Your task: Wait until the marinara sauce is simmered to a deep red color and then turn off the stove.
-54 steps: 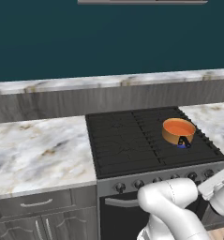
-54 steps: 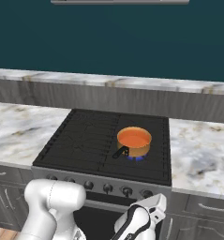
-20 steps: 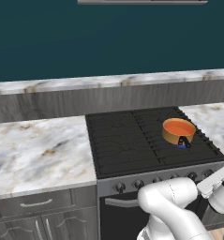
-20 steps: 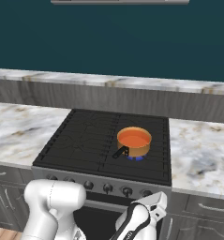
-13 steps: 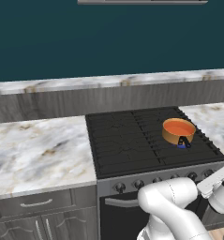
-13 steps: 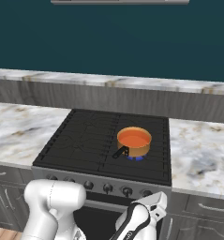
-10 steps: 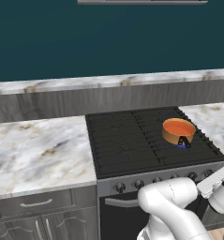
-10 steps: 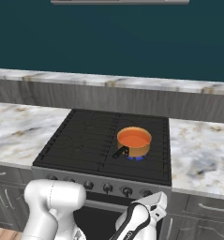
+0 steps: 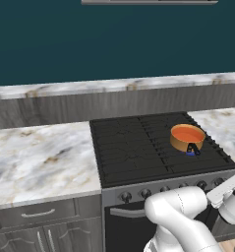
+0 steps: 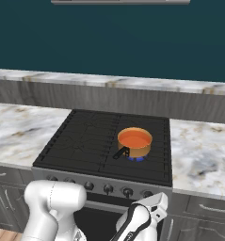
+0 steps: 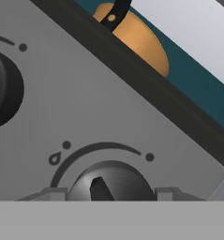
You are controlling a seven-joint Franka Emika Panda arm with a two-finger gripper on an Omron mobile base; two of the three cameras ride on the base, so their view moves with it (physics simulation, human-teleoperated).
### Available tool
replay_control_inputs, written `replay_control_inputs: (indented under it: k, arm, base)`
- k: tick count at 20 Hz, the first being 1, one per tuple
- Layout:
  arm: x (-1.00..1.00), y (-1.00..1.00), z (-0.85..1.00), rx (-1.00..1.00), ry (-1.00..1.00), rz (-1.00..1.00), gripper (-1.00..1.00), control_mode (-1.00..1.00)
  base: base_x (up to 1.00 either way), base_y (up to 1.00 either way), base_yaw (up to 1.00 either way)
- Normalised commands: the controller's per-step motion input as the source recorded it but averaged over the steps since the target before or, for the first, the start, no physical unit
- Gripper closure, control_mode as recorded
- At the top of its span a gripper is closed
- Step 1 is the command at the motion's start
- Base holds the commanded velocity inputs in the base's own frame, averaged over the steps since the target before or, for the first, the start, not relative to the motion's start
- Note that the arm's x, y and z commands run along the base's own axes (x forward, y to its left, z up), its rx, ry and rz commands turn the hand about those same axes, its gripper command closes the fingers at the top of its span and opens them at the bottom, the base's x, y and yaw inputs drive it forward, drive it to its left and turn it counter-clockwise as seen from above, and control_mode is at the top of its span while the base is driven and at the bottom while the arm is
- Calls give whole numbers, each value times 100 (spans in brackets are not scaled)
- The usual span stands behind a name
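The marinara sauce (image 9: 188,133) (image 10: 134,139) is an orange-red disc inside a small copper-tan pot (image 9: 187,141) (image 10: 138,148) (image 11: 142,41). The pot stands on the right front burner of the black stove (image 9: 138,147) (image 10: 85,136), over a small blue flame (image 10: 135,159). Its dark handle (image 10: 121,153) (image 11: 116,13) points toward the front. At the steel front panel, my gripper (image 11: 108,193) is shut on a dark stove knob (image 11: 108,180), with one fingertip on each side of it. The knob's ridge stands tilted away from upright.
A row of dark knobs (image 10: 108,188) (image 9: 145,193) lines the stove front, and another knob (image 11: 1,89) sits just left of the held one. Marble counters (image 9: 40,157) (image 10: 198,150) flank the stove. A raised ledge (image 10: 109,82) runs behind it. My white arm (image 10: 52,202) fills the foreground.
My hand has crept slightly closer to the knob row since the oldest frames. Over the last second nothing has moved, and the sauce colour looks the same.
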Motion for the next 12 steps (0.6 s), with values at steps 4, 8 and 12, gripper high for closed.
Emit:
replay_control_inputs:
  k: [4,8,12]
  arm:
    - [0,0,0,0,0,0,100,-100]
    - [0,0,0,0,0,0,100,-100]
    - [0,0,0,0,0,0,100,-100]
  base:
    - [0,0,0]
    - [0,0,0]
    - [0,0,0]
